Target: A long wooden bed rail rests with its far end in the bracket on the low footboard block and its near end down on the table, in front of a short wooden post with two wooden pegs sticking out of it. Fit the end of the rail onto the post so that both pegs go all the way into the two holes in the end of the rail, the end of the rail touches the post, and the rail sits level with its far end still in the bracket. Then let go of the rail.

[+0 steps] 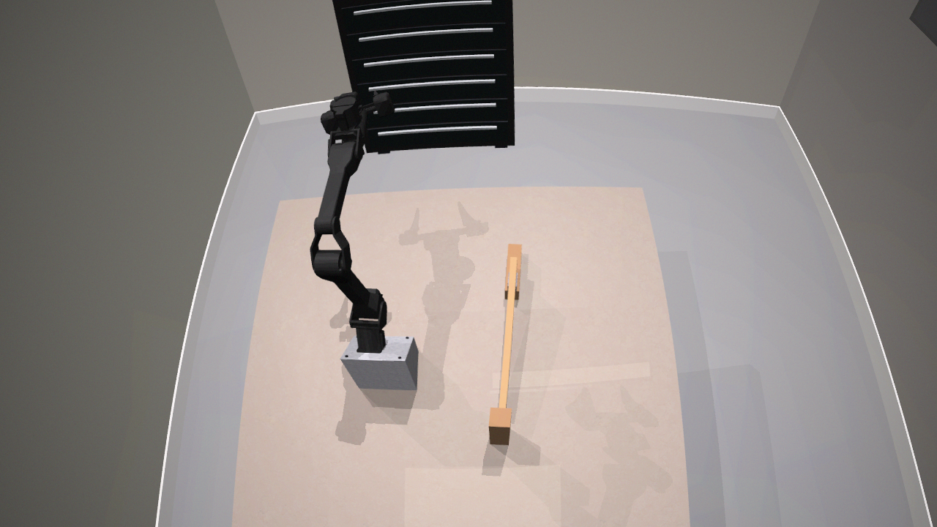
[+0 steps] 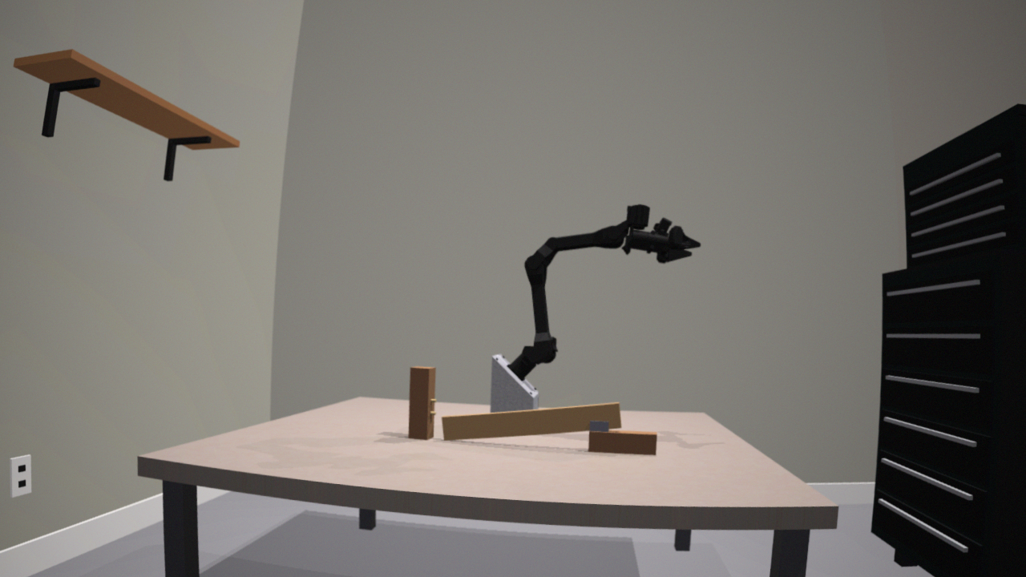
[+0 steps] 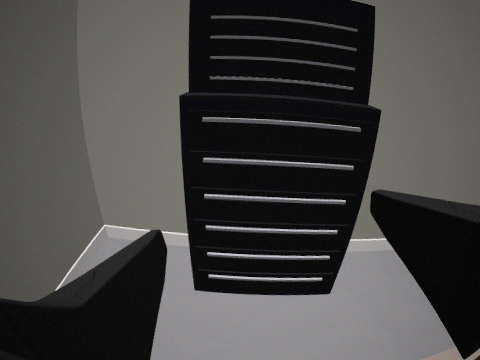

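The gripper [image 2: 677, 247] was fully released, holding nothing, high above the table [image 2: 502, 487], well apart from the rail [image 2: 531, 421].

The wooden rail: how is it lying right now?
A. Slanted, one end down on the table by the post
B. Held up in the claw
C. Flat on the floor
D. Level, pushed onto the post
A: the rail slopes down toward the post, while the open claw is high above, empty.
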Robot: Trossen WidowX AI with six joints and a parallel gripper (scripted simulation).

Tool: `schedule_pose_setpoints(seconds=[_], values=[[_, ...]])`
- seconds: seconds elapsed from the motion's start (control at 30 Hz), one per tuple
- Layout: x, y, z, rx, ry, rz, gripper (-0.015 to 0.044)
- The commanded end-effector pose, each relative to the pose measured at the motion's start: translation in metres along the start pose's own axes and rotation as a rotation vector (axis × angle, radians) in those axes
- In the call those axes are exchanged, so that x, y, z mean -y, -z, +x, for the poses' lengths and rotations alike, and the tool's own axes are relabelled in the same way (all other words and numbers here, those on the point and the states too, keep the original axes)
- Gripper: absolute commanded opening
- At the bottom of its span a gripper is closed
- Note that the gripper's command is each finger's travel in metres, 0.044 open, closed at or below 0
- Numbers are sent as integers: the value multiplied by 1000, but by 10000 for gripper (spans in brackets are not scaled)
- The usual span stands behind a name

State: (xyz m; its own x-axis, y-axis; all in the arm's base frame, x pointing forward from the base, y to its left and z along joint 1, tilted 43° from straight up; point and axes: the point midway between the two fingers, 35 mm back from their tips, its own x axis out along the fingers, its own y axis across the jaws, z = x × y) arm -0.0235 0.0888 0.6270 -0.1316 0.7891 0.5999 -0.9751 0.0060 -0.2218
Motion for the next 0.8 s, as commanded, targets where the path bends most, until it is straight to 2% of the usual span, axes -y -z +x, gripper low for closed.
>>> schedule_pose_setpoints(seconds=[0.0,0.17,0.33,0.5,0.77], values=[[16,60,33,-173,49,-135,440],[52,136,57,-394,96,-272,440],[99,213,58,-620,127,-363,440],[150,275,37,-822,155,-432,440],[221,353,-22,-1102,155,-473,440]])
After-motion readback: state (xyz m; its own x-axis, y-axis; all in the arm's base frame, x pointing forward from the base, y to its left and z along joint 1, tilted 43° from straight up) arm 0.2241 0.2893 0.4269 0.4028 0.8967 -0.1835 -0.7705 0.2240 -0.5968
